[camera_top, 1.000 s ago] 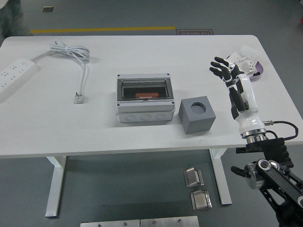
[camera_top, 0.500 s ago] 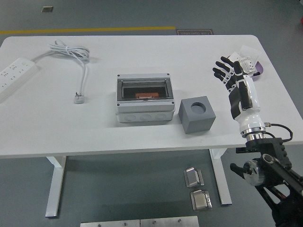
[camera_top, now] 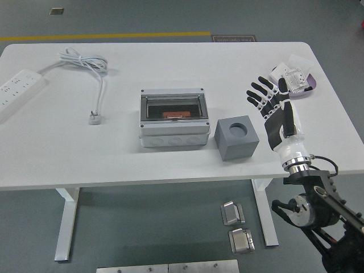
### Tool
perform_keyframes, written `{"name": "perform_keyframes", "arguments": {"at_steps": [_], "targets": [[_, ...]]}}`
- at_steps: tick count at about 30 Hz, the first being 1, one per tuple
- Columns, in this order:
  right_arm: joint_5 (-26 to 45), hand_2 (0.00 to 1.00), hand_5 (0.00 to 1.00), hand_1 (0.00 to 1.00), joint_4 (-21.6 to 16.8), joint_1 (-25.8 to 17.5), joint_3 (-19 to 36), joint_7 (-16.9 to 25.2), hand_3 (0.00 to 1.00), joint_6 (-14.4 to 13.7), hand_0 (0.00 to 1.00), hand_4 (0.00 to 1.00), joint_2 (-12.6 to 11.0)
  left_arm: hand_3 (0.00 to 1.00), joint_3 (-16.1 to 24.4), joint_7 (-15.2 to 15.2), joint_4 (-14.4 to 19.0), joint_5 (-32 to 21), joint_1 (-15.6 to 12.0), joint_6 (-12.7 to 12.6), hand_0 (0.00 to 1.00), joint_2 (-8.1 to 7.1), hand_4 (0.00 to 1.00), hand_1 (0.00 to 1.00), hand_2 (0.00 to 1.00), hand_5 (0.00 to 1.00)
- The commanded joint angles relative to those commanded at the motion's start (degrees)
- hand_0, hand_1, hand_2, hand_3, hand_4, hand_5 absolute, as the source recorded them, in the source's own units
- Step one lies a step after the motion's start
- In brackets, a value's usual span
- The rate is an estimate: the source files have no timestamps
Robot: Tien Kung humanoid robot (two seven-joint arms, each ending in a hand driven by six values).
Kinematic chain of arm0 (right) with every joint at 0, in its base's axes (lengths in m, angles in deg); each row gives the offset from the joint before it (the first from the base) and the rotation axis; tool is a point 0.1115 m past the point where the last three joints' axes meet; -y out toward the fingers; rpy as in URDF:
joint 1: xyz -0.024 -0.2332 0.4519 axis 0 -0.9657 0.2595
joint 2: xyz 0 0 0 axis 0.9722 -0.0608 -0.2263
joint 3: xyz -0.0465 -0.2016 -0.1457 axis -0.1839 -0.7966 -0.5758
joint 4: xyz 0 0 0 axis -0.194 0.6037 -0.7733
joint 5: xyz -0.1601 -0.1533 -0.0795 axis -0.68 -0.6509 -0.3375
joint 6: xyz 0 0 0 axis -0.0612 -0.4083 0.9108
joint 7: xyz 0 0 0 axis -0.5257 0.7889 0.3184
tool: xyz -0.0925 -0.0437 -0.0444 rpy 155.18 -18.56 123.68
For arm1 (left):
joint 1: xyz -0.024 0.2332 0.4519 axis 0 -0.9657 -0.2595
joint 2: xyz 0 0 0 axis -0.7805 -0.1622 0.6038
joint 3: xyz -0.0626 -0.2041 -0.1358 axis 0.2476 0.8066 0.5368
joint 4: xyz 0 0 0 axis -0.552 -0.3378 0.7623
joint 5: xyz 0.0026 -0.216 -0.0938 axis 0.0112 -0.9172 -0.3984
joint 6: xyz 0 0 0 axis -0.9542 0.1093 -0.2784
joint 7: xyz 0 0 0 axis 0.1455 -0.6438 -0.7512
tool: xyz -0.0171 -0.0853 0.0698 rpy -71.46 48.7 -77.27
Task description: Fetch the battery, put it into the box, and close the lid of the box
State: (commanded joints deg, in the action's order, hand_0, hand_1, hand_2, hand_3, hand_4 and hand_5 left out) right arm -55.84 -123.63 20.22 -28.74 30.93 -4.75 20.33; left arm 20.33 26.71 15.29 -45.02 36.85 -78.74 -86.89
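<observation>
Fingers (camera_top: 259,91) spread, holding nothing: the right hand (camera_top: 268,102) has drifted left, away from the purple tray (camera_top: 310,89).
Battery, possibly that tray's white packet (camera_top: 293,79), remains unfetched near the table's (camera_top: 85,159) far right corner.

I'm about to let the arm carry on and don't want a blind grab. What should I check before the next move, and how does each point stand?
1. Right hand free: ok, fingers spread, holding nothing.
2. Battery located: cannot tell; a small white packet lies on a purple dish past the fingertips, contents unreadable.
3. Box ready to receive: cannot tell; its dark window panel looks down, with something orange behind it.
4. Path to the box: not ok, a grey cube stands between hand and box.
5. Left hand: cannot tell, out of view.
</observation>
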Motion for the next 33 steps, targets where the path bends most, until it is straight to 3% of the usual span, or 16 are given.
{"name": "perform_keyframes", "arguments": {"at_steps": [14,33], "targets": [[2.99,0.747,0.827,0.72,-0.15,1.03,-1.3,0.03,0.762,0.44,0.811,0.982,-0.06,0.618,-2.28,-2.79,-0.53,-3.33,0.49,-0.52,0.685,0.27,0.472,0.704,0.606,0.044],[2.76,0.744,0.826,0.717,0.66,1.9,-3.98,-0.26,0.752,0.07,0.807,0.971,0.32,0.62,-0.12,0.38,0.05,0.57,0.35,0.06,0.684,-0.98,0.488,0.704,0.609,0.062]]}}
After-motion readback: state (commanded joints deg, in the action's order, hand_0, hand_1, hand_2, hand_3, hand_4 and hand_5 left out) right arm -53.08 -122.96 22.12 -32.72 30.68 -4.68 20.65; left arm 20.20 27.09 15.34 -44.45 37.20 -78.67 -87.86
